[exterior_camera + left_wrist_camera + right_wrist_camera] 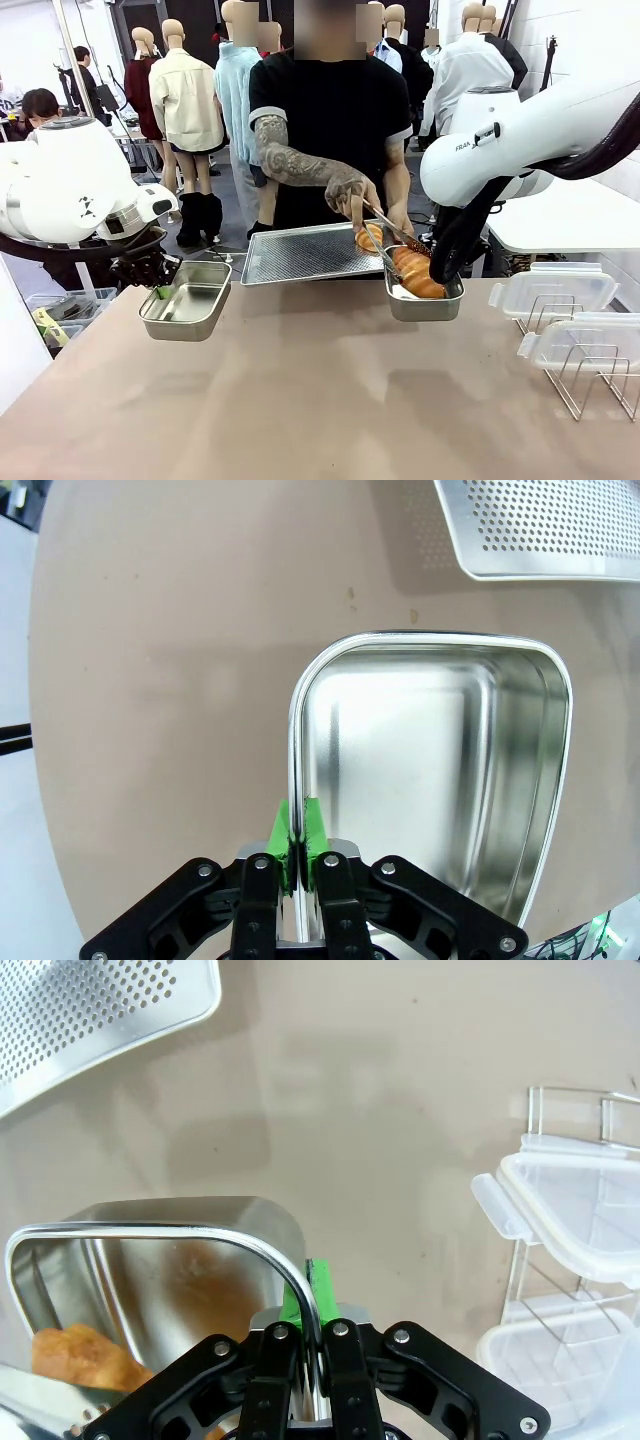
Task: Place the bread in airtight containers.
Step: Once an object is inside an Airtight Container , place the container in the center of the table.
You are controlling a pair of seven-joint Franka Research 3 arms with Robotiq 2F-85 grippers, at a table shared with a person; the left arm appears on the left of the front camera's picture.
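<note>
Nearest, on the right side of the tan bench [300,400]: two clear lids [552,288], propped in a wire rack [590,385].

Farther in, at left: left pincer [297,825], closed tight on the rim of the left tub [520,780], green pads pinching the steel wall between them. Nothing inside that tub, just bare shiny metal.

Level with it, at right: right pincer [308,1300], likewise clamped shut on the rim of the right tub [150,1228]. Inside, one golden croissant [418,275], lying along the tub floor and rising a little above the rim.

Just behind both tubs: a large perforated tray [300,255], held up above the bench, with a second croissant [369,237] at its right end.

Farthest: a person's hand [350,190] over the tray, holding metal tongs [395,232] slanted down toward the croissant in the right tub. Unclear whether the tongs grip it or merely touch it.
</note>
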